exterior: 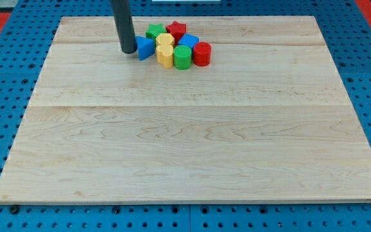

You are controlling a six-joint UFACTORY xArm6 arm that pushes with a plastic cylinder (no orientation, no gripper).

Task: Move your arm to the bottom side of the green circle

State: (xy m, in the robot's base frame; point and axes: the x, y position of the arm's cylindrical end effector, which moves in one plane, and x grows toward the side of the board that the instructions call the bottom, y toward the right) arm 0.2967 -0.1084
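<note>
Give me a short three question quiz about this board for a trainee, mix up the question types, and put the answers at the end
1. True or false: my tip stands at the view's left of the blue triangle.
2. Multiple choice: which block lies directly at the view's right of the green circle? A) red circle B) green star C) red star
3. Fill in: the cluster of blocks sits near the view's ____ edge of the wooden board.

Key: 1 true; 2 A; 3 top.
</note>
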